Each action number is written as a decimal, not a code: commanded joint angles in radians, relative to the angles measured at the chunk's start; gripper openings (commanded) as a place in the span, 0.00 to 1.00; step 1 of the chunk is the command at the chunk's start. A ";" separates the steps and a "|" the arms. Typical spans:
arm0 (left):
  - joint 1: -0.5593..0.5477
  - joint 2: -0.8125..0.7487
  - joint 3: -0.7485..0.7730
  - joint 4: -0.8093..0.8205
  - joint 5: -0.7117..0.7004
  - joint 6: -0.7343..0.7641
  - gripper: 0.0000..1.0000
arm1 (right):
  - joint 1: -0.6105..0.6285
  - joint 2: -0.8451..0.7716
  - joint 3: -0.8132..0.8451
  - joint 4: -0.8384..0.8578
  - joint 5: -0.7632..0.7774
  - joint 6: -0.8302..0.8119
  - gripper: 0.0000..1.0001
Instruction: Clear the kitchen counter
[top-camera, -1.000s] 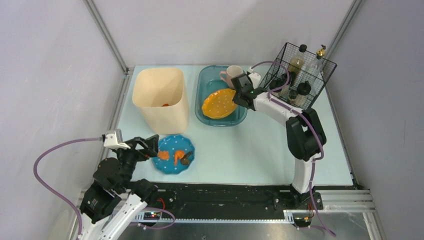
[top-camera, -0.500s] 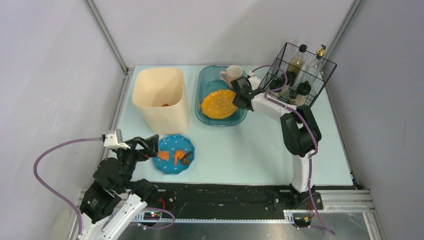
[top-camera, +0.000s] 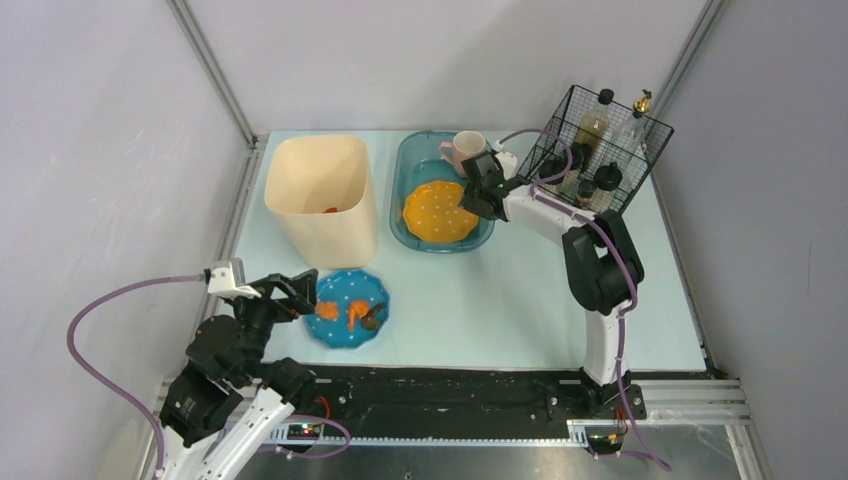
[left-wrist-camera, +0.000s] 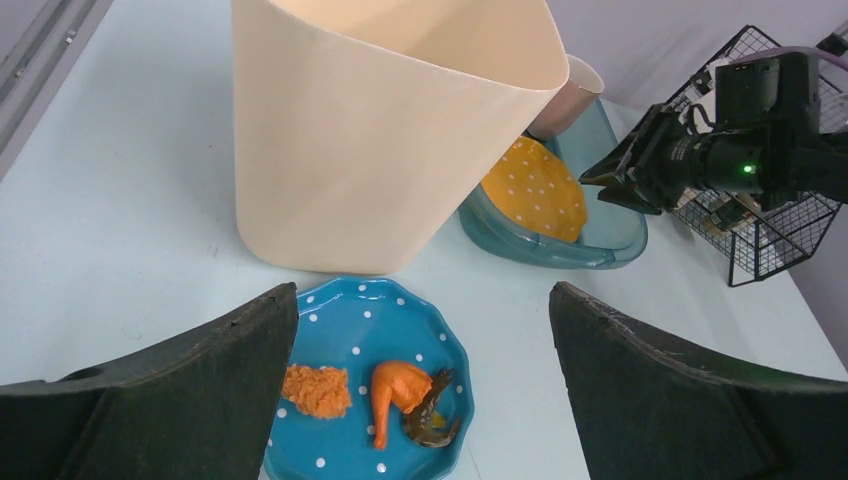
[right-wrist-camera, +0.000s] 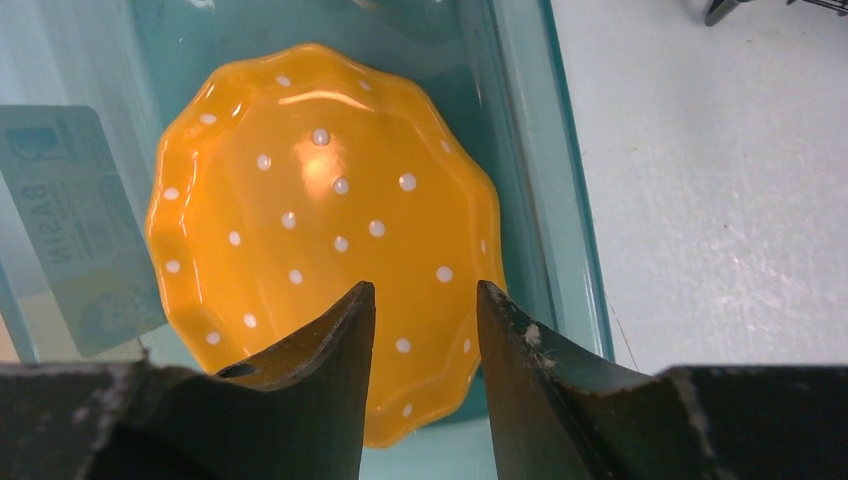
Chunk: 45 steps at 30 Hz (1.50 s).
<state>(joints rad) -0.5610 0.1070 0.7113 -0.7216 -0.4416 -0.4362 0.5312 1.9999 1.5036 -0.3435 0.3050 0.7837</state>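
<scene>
Well, the kitchen counter (top-camera: 520, 300) lies pale blue beneath both arms. At its far side the right gripper (right-wrist-camera: 420, 300) hangs over the teal basin (right-wrist-camera: 540, 150), jaws parted above the orange plate (right-wrist-camera: 300, 200). The left gripper (left-wrist-camera: 422, 292) gapes wide by the blue plate (left-wrist-camera: 340, 320) near the front.

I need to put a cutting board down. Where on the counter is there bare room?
The widest bare patch of counter lies at the front, between the blue plate and the right arm. A smaller one lies right of that arm, in front of the wire basket. The back is crowded: cream bin, teal basin and basket stand side by side.
</scene>
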 joint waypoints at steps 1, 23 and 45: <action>-0.006 -0.001 -0.001 0.007 0.004 -0.002 1.00 | 0.022 -0.144 0.026 -0.041 -0.002 -0.061 0.46; -0.006 -0.005 -0.003 0.005 -0.008 -0.010 1.00 | 0.410 -0.594 -0.399 0.177 -0.077 -0.152 0.61; -0.007 0.007 -0.003 0.006 -0.003 -0.010 1.00 | 0.487 -0.213 -0.498 0.571 -0.275 -0.145 0.60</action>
<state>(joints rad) -0.5610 0.1066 0.7113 -0.7216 -0.4412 -0.4366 1.0317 1.7248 1.0004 0.0887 0.0677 0.6765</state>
